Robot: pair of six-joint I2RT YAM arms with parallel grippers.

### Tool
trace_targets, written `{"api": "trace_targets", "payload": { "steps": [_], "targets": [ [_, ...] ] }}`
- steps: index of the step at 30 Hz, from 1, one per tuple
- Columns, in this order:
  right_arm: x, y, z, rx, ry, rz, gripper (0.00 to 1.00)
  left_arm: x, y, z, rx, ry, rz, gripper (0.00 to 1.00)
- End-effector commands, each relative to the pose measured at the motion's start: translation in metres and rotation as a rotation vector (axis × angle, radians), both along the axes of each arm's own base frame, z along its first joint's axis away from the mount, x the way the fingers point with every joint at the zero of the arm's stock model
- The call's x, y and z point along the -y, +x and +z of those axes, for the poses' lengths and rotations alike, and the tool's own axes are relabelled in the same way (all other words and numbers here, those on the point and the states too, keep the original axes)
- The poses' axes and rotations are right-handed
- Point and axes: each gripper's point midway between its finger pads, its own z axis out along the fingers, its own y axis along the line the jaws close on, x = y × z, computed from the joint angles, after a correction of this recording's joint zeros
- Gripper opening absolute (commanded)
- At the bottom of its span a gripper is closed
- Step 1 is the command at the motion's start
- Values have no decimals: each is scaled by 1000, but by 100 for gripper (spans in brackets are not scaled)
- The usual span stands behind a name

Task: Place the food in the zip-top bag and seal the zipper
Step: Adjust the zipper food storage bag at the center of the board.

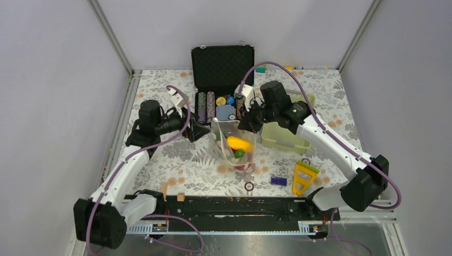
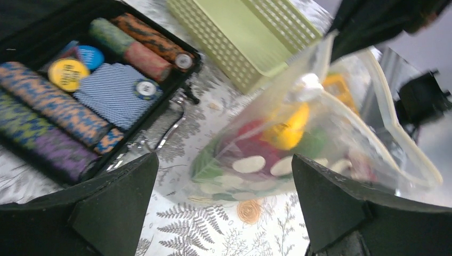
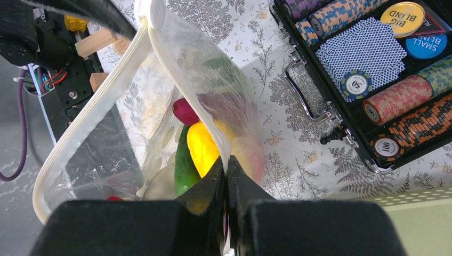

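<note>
We see a soft clear bag (image 1: 221, 136) — mouth agape, glossy plastic food (image 1: 238, 143) inside; the right gripper (image 3: 226, 165), arm stretched forward, pinches its rim, the left gripper (image 2: 224, 157) gapes alongside.

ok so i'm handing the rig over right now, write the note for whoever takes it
Left gripper: open, empty, jaws facing the bag.
Right gripper: shut on the bag's wall, holding it upright at mid-table.
Food: yellow, green and red pieces sit inside the bag. I cannot tell if any is left outside.
Done: food is in the bag.
Left to do: the zipper gapes wide open. It probably needs the left gripper to pinch the mouth and press it shut along its length.
</note>
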Motion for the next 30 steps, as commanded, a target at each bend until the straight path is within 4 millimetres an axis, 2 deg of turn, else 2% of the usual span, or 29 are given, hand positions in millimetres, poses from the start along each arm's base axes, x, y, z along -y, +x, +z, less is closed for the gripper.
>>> {"api": "trace_targets", "payload": {
  "steps": [1,3,11,13,20,22,27,30],
  "targets": [
    [-7,7,13,13,31,53,6,27,-21,14,177,-44,-361,99],
    [-9,6,11,9,32,78,6,31,-24,11,184,-55,-426,99],
    [-19,2,10,-13,60,148,5,40,-2,7,147,-59,-445,94],
    [-21,-1,12,-20,72,170,5,45,6,5,146,-34,-431,87],
    [-21,-1,9,-40,59,161,5,57,3,0,150,-41,-509,54],
    [-21,0,8,-43,54,159,5,58,2,1,179,-40,-517,50],
    [-22,6,4,-54,34,154,6,62,-14,6,236,-55,-575,40],
    [-22,8,3,-57,25,153,7,63,-24,7,266,-51,-586,28]
  ]
}}
